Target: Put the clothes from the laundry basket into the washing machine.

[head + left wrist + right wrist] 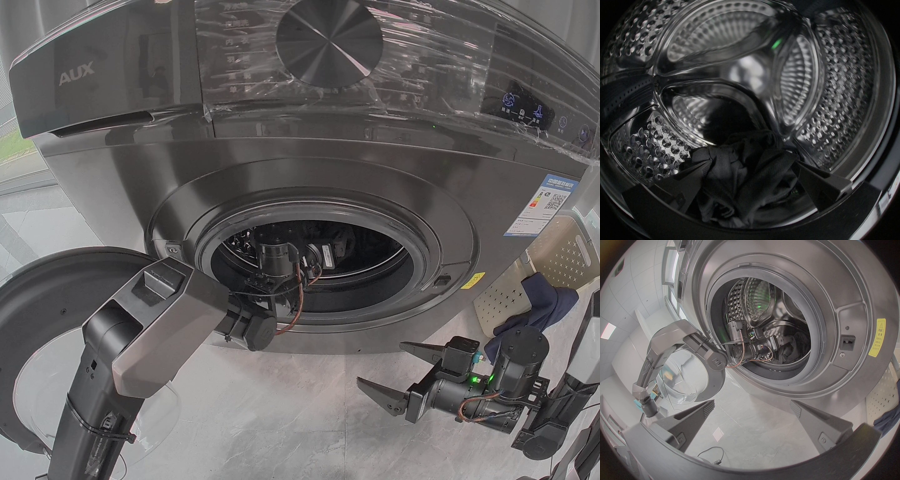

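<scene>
clothes (740,187) lie dark and bunched at the bottom of the drum (843,93) of the washing machine (350,169), between the wide-spread fingers of our left end effector (752,162), which grips nothing. our right end effector (381,362) hangs open and empty near the laundry basket (562,250), where a blue garment (544,300) drapes over the rim. we judge a fold could snag on a left finger and be dragged back out of the drum on withdrawal.

Head overlooks washing machine (312,162), left wrist inside drum (837,93), right outside
</scene>
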You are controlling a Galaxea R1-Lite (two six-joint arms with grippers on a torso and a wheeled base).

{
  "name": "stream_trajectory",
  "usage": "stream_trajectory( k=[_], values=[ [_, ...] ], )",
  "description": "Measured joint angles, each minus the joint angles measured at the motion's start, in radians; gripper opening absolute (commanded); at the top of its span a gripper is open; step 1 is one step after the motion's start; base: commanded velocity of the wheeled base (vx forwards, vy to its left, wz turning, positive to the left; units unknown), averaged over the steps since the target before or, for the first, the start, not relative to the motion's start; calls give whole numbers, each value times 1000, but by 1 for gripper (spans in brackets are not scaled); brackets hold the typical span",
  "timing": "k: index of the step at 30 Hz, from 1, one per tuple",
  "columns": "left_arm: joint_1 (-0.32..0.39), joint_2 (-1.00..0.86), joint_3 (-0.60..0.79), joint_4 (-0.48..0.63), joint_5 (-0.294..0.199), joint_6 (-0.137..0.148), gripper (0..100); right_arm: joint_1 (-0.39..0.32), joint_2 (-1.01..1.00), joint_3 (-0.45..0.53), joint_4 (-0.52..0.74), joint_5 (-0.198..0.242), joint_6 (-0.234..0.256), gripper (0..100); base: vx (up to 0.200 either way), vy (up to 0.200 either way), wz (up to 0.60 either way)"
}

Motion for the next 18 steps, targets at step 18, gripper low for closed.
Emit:
stream_trajectory(
  k=[18],
  values=[
    [-103, -206, 615, -284, -88, 181, 100, 3, -4, 13, 1, -1, 0, 100, 0, 0, 0]
  ],
)
